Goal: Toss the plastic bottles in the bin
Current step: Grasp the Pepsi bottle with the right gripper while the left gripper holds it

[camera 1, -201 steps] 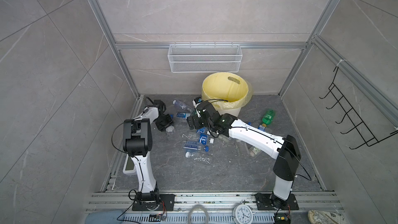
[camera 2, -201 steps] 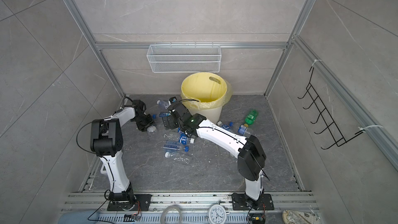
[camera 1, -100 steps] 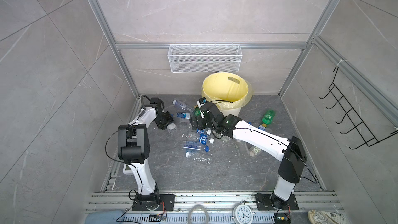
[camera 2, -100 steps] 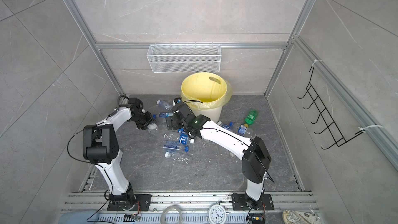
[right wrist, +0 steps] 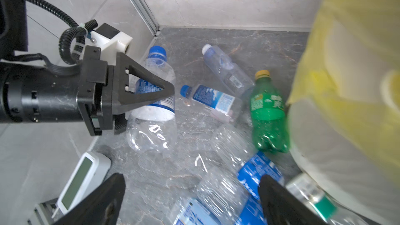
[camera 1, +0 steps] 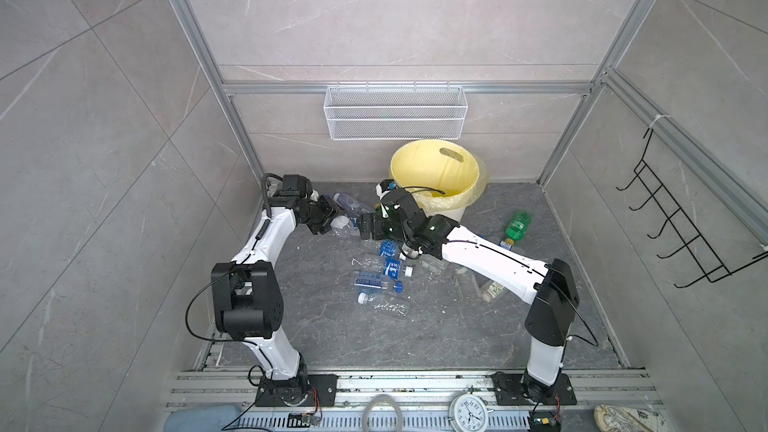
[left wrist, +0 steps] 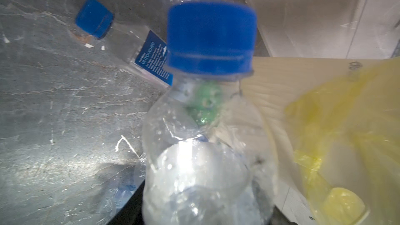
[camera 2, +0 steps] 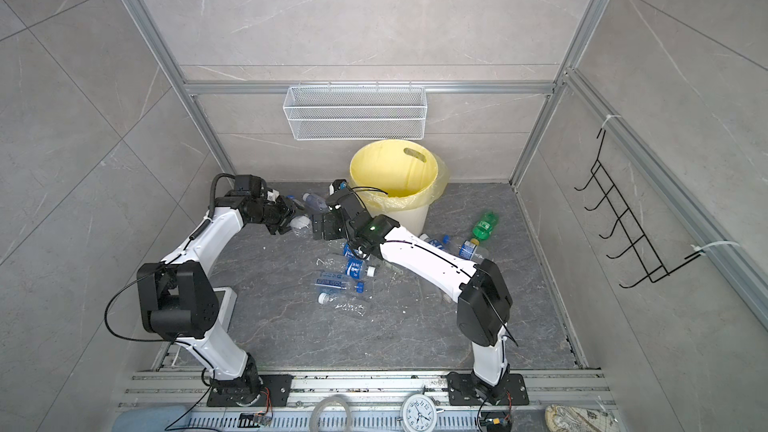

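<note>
While the left gripper pinches a clear blue-capped bottle around its labelled middle at the far left of the floor, the right gripper hangs just beside it, jaws spread wide, holding nothing. Loose blue-labelled bottles lie beneath and nearer. A green bottle lies against the yellow-lined bin, which stands just right of both grippers by the far wall.
</note>
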`<state>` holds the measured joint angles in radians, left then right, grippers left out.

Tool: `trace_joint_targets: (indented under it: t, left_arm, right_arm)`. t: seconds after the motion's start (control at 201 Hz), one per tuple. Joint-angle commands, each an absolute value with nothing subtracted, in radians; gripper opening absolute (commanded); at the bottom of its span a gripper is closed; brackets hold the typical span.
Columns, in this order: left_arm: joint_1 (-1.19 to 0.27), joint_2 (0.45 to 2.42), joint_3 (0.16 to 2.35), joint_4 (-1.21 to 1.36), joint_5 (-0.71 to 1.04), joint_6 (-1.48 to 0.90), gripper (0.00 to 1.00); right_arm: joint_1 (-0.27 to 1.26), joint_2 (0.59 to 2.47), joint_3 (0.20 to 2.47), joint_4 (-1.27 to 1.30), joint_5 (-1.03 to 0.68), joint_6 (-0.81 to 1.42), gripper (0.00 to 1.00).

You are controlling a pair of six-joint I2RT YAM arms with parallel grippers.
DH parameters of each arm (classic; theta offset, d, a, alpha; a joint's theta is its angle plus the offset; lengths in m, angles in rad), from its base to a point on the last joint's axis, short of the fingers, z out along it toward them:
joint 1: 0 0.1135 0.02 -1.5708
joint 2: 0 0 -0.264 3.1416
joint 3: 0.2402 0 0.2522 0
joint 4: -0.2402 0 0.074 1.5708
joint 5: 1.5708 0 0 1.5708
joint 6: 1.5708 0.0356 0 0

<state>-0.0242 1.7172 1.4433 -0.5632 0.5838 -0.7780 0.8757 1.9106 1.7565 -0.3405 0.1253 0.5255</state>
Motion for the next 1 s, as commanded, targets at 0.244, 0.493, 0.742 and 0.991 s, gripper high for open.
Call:
trace_joint_targets:
  t: [0.244, 0.493, 0.742, 0.991]
  left_arm:
    - [-0.026, 1.654, 1.453, -0.378, 0.729, -0.981, 0.53]
    - [-0.036, 1.633, 1.452, -0.368, 0.753, -1.009, 0.53]
    - [-0.037, 1.609, 1.456, -0.359, 0.759, -1.026, 0.53]
    - [-0.04, 1.603, 1.471, -0.368, 0.776, -1.032, 0.53]
  right_arm:
    - [0.876, 1.996, 1.83, -0.212, 0.062, 0.606, 0.99]
    - [0.876, 2.083, 1.963, -0.236, 0.047, 0.589, 0.96]
    - [0.876, 2.146, 2.051, -0.277, 0.038, 0.588, 0.91]
    - [0.871, 2.174, 2.09, -0.293, 0.031, 0.579, 0.81]
